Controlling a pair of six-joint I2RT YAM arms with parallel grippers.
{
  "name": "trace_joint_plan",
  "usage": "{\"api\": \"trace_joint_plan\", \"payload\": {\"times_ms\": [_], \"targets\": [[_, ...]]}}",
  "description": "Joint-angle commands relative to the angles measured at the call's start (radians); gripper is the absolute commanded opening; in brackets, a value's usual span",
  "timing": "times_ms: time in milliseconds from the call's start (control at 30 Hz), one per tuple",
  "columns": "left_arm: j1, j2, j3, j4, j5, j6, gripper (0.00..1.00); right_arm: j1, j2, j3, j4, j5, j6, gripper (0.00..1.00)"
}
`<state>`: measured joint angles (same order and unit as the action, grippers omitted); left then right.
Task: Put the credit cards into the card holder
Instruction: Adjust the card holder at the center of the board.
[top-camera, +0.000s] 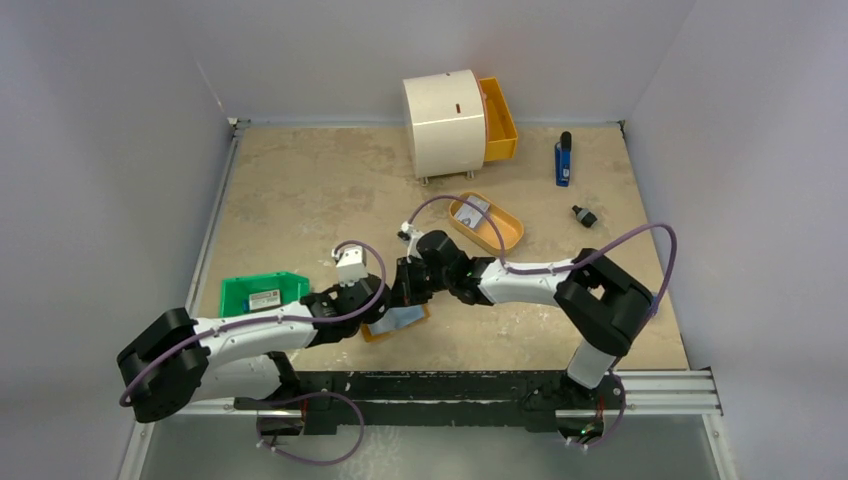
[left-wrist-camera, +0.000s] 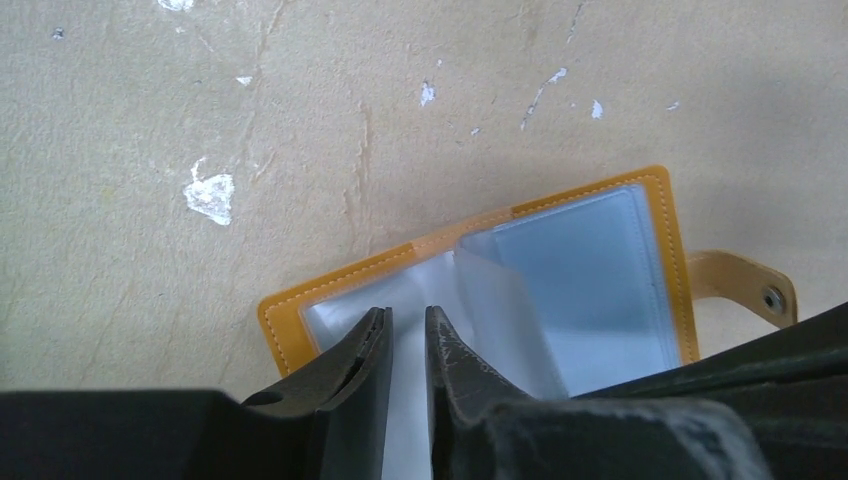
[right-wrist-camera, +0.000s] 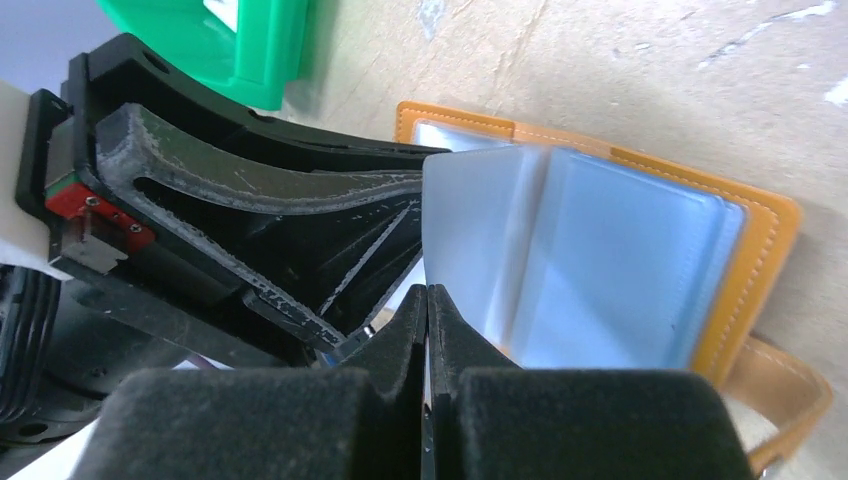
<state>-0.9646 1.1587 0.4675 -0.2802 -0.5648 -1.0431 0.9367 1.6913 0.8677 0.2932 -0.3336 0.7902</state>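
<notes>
Card holder (left-wrist-camera: 580, 280) lies open under left gripper (left-wrist-camera: 408, 314) and right gripper (right-wrist-camera: 428, 292), perhaps touching.

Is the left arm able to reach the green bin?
Probably yes. The green bin sits right beside the left arm, nothing between them, though the left gripper is over the open card holder now.

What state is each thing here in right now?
Card holder: lying open, one clear sleeve standing up.
Strap: unsnapped.
Left gripper: jaws slightly apart over the sleeves.
Right gripper: shut, by the standing sleeve.
Orange drawer: pulled out of the white cabinet.
</notes>
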Motion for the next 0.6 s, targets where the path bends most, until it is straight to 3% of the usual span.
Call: {"api": "trace_joint_plan", "payload": {"times_ms": [0,167,400,567], "targets": [[-0.003,-0.002,0.004,-0.013,-0.051,-0.038,0.16,0.018,0.025,0.065,-0.001,-0.065,-0.053,0.00],[-0.003,-0.070,0.005,-0.071,-0.096,-0.063,0.15,0.020,0.034,0.075,-0.013,-0.068,-0.071,0.07],[-0.003,-0.141,0.031,-0.138,-0.127,-0.084,0.27,0.036,0.073,0.106,-0.027,-0.081,-0.093,0.22],[-0.003,-0.172,0.040,-0.169,-0.141,-0.107,0.31,0.053,0.101,0.137,-0.040,-0.097,-0.111,0.27]]}}
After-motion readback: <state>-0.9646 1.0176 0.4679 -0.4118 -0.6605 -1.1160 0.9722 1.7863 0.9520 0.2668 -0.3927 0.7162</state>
